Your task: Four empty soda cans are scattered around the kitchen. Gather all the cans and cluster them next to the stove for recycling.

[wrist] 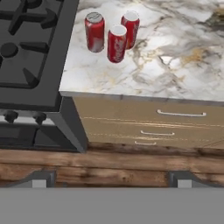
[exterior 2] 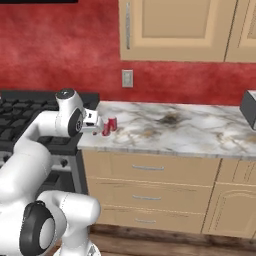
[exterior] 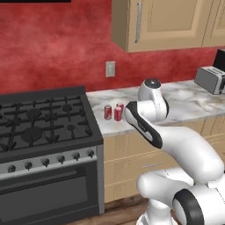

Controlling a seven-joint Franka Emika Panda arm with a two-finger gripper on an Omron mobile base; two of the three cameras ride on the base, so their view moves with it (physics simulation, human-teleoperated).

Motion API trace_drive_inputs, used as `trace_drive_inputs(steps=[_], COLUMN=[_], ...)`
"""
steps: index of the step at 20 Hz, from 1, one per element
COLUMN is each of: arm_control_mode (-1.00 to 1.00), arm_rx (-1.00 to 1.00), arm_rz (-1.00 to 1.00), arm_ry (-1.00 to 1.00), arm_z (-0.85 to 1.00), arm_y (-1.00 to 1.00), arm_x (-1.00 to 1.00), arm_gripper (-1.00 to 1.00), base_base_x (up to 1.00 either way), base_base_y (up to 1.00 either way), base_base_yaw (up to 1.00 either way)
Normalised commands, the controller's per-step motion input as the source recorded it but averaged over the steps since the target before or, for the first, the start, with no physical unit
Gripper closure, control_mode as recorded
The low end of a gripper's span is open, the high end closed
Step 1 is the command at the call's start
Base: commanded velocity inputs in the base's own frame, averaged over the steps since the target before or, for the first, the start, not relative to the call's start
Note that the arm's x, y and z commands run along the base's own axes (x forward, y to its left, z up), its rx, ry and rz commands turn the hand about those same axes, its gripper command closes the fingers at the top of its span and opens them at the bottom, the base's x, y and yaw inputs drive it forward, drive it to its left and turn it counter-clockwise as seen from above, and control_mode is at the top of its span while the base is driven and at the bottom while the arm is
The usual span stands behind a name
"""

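The stove (exterior: 44,121), black with iron grates and a row of knobs along its front, takes up the left side, its oven door below. Just to its right on the marble tabletop (exterior: 193,103) stand red soda cans (exterior: 108,112), upright and close together near the stove's edge; two are plain, a third is partly hidden by the arm. The white arm (exterior: 176,149) rises from the lower right and bends across in front of them. A silver toaster (exterior: 210,79) sits far right. A wall outlet (exterior: 110,69) shows on the red wall, beneath tan cabinets (exterior: 162,22).
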Motion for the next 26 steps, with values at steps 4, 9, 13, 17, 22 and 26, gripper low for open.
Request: trace_drive_inputs(steps=[4, 9, 13, 17, 22, 26], arm_control_mode=[1.0, 1.0, 1.0, 1.0, 1.0, 1.0], arm_rx=[0.0, 0.0, 0.0, 0.0, 0.0, 0.0], arm_rz=[0.0, 0.0, 0.0, 0.0, 0.0, 0.0], arm_ry=[0.0, 0.0, 0.0, 0.0, 0.0, 0.0], arm_z=[0.0, 0.0, 0.0, 0.0, 0.0, 0.0], arm_y=[0.0, 0.0, 0.0, 0.0, 0.0, 0.0], arm_x=[0.0, 0.0, 0.0, 0.0, 0.0, 0.0], arm_gripper=[-1.0, -1.0, -1.0, -1.0, -1.0, -1.0], base_base_x=[-0.56, -0.61, -0.57, -0.24, -0.03, -0.01], base_base_y=[0.0, 0.0, 0.01, 0.0, 0.0, 0.0], base_base_yaw=[0.0, 0.0, 0.06, 0.76, 1.0, 1.0])
